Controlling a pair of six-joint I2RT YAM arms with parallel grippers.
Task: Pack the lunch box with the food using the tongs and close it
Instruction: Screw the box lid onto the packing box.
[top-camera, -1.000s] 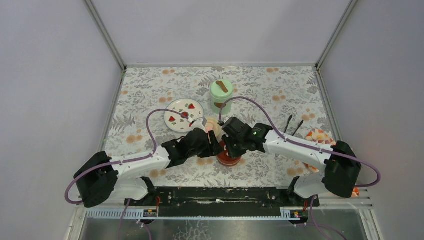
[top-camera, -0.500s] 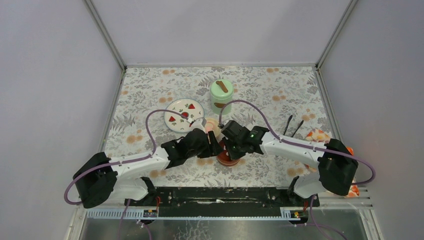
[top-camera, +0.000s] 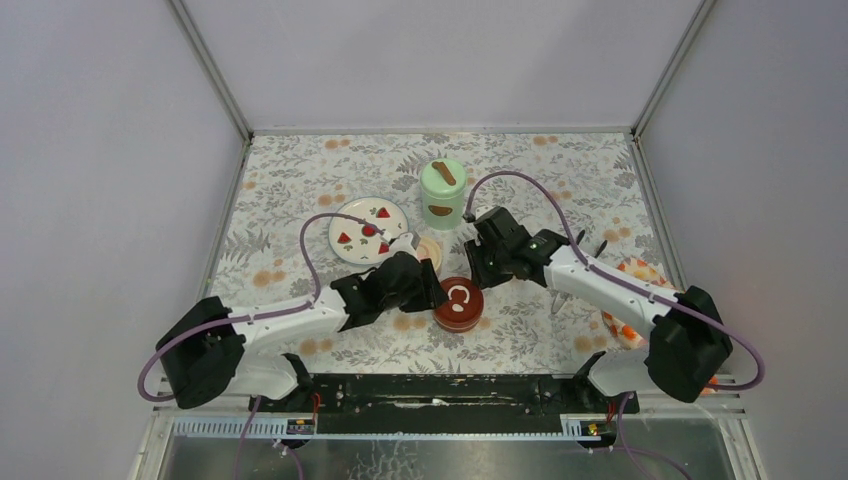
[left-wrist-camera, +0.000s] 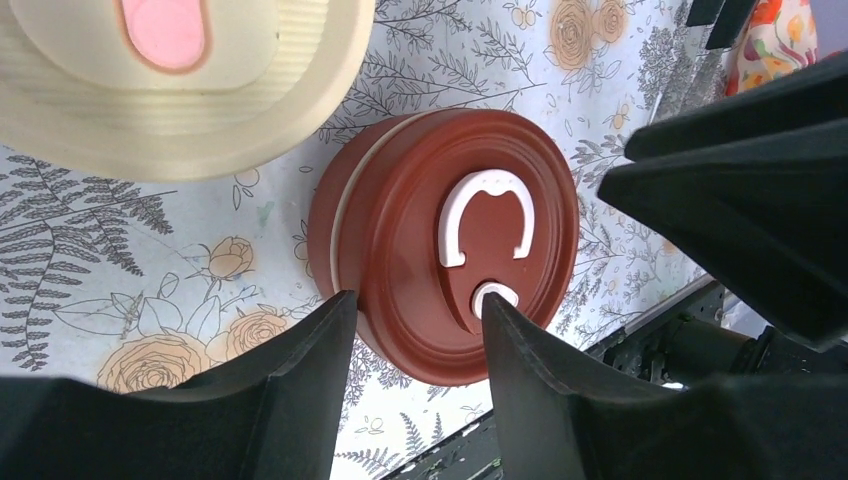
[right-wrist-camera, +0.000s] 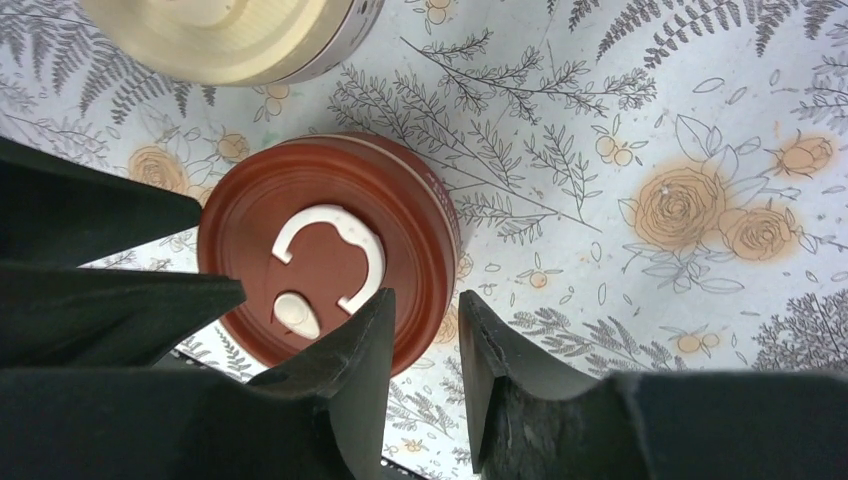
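The left gripper (left-wrist-camera: 418, 300) and right gripper (right-wrist-camera: 425, 297) are hovering, jaws parted and empty, by the round dark-red bowl lid (left-wrist-camera: 400, 230), seemingly seated; pressing it squarely is advisable.

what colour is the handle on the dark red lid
White handle, clearest in the left wrist view.

The dark-red lid (left-wrist-camera: 400, 200) looks like smooth plastic with a soft sheen; its white horseshoe tab (left-wrist-camera: 449, 235) is matt. At its eleven o'clock, the cream lid (left-wrist-camera: 180, 110) is matt and finely ridged. The tablecloth (right-wrist-camera: 650, 120) is matt print. The mint-green jar (top-camera: 442, 190) shines faintly.
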